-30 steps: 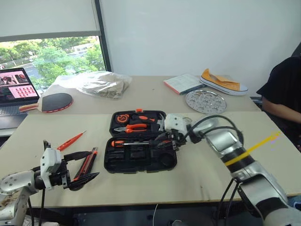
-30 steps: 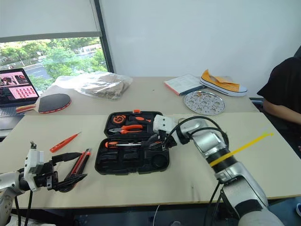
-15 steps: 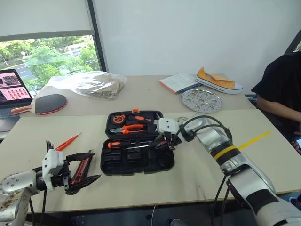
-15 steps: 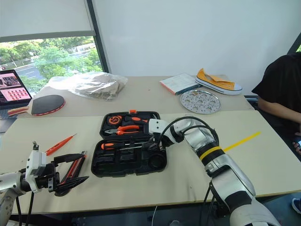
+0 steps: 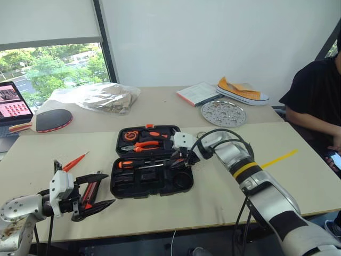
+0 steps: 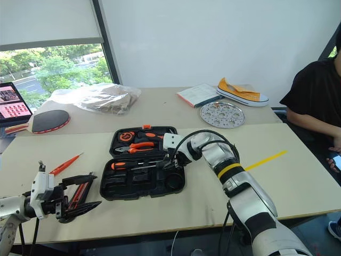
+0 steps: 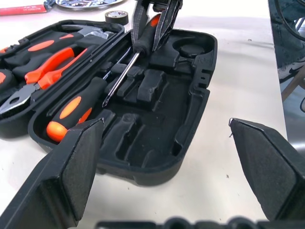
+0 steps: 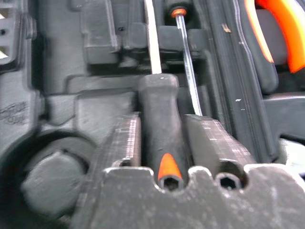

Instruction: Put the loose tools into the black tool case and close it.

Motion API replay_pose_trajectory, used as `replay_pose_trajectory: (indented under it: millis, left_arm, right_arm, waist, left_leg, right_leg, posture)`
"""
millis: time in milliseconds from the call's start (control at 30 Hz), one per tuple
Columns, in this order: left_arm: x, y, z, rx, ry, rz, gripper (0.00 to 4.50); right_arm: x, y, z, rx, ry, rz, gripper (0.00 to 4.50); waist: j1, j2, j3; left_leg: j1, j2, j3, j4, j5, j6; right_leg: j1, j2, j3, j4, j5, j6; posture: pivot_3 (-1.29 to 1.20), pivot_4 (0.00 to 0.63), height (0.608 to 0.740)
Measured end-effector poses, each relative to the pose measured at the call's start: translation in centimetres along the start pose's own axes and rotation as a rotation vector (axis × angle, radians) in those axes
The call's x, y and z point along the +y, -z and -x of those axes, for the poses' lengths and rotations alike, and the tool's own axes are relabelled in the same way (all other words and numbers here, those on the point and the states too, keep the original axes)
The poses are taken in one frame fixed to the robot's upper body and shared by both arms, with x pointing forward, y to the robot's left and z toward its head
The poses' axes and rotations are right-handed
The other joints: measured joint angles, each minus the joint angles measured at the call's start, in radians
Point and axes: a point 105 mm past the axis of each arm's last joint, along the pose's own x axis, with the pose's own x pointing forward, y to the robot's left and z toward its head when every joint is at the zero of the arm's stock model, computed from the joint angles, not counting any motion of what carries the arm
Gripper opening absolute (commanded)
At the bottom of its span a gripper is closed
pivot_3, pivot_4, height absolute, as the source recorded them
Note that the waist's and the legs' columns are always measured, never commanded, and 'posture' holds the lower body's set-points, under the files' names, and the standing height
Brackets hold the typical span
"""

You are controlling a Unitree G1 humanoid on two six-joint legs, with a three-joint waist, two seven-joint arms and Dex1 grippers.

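The right gripper (image 7: 153, 24), jaws loosely around a black-and-orange screwdriver (image 8: 159, 129), is seating it in the black tool case (image 5: 152, 176) mid-table; next it should let go, while the left gripper (image 5: 95, 191) waits spread wide and empty.

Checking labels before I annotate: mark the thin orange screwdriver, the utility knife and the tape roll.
thin orange screwdriver (image 5: 75, 161), left eye view, middle of its shaft, on the table.
utility knife (image 5: 89, 192), left eye view, orange body between the left gripper's fingers.
tape roll (image 7: 116, 17), left wrist view, its dark outer band, beyond the case.
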Motion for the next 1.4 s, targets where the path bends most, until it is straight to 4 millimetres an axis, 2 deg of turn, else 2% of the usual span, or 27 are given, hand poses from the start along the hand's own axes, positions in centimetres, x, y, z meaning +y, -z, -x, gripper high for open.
replay_pose_trajectory:
  millis: [100, 200, 300, 400, 533, 633, 733, 833, 1133, 1400]
  left_arm:
    - [0.0, 0.0, 0.0, -0.001, -0.002, -0.004, 4.5]
    - [0.1, 0.0, 0.1, 0.0, -0.005, -0.003, 4.5]
    - [0.1, 0.2, 0.2, 0.005, -0.009, 0.001, 4.5]
    - [0.4, 0.5, 0.5, 0.014, -0.021, 0.011, 4.5]
    - [0.5, 0.8, 0.7, 0.014, -0.031, 0.005, 4.5]
    - [0.5, 0.8, 0.8, 0.014, -0.034, -0.001, 4.5]
    - [0.5, 0.9, 0.8, 0.016, -0.037, 0.001, 4.5]
    - [0.6, 0.8, 0.7, 0.015, -0.047, -0.002, 4.5]
    - [0.6, -0.6, -0.5, 0.01, -0.053, -0.01, 4.5]
    - [0.5, -1.2, -0.9, 0.016, -0.062, -0.007, 4.5]
  right_arm:
    - [0.4, -0.6, 0.1, -0.04, -0.037, 0.015, 4.22]
    - [0.7, -1.0, 0.6, -0.1, -0.077, 0.011, 4.22]
    - [0.6, -1.0, 2.3, -0.132, -0.09, 0.008, 4.22]
    - [0.1, -0.5, 4.6, -0.157, -0.065, -0.009, 3.52]
    - [-0.4, 0.5, 7.0, -0.162, -0.001, -0.021, 2.09]
    - [-0.3, 2.6, 8.1, -0.096, 0.033, -0.03, 1.12]
    - [0.2, 4.2, 8.2, -0.041, 0.04, -0.038, 0.05]
    - [0.4, 4.6, 7.8, -0.023, 0.038, -0.036, 0.05]
    - [0.9, 2.7, 4.6, -0.077, -0.013, -0.006, 0.05]
    - [0.7, 2.8, 4.6, -0.048, -0.003, -0.006, 0.05]
  waist:
    - [0.0, 0.0, 0.0]
    - [0.001, 0.0, 0.0]
    - [0.004, 0.0, 0.0]
    - [0.006, 0.0, 0.0]
    - [0.005, 0.0, 0.0]
    - [0.005, 0.0, 0.0]
    - [0.004, 0.0, 0.0]
    - [0.0, 0.0, 0.0]
    - [0.004, 0.0, 0.0]
    - [0.006, 0.0, 0.0]
  left_leg:
    - [-0.003, 0.0, 0.0, 0.0, 0.0, 0.0]
    - [-0.005, 0.0, 0.0, 0.0, 0.0, 0.001]
    - [-0.006, 0.0, 0.0, -0.001, -0.001, 0.002]
    - [-0.006, -0.001, 0.0, -0.001, -0.001, 0.002]
    - [-0.006, 0.0, 0.0, -0.001, -0.001, 0.002]
    - [-0.006, 0.0, 0.001, -0.001, -0.001, 0.002]
    - [-0.006, 0.0, 0.002, -0.001, -0.001, 0.002]
    - [-0.005, 0.001, 0.003, -0.001, -0.001, 0.002]
    - [-0.005, 0.001, 0.003, 0.0, -0.001, 0.002]
    - [-0.006, 0.0, 0.003, -0.001, -0.001, 0.002]
  right_leg:
    - [-0.003, 0.0, 0.0, 0.001, 0.0, 0.0]
    - [-0.004, 0.0, -0.001, 0.001, 0.0, 0.0]
    - [-0.004, -0.001, -0.003, 0.0, 0.0, 0.0]
    - [-0.004, -0.001, -0.003, -0.001, 0.0, 0.0]
    - [-0.004, -0.001, -0.003, -0.001, 0.0, 0.0]
    - [-0.004, -0.002, -0.003, -0.001, 0.0, 0.0]
    - [-0.004, -0.002, -0.002, -0.001, 0.0, 0.0]
    - [-0.005, -0.001, 0.0, -0.001, 0.0, 0.0]
    - [-0.004, -0.002, 0.0, 0.0, 0.0, 0.0]
    - [-0.004, -0.001, -0.001, 0.0, 0.0, 0.0]
  posture:
    - [0.0, 0.15, 0.74]
    - [0.0, 0.15, 0.74]
    - [0.0, 0.15, 0.74]
    - [0.0, 0.15, 0.74]
    - [0.0, 0.15, 0.74]
    - [0.0, 0.15, 0.74]
    - [0.0, 0.15, 0.74]
    - [0.0, 0.15, 0.74]
    - [0.0, 0.15, 0.74]
    - [0.0, 0.15, 0.74]
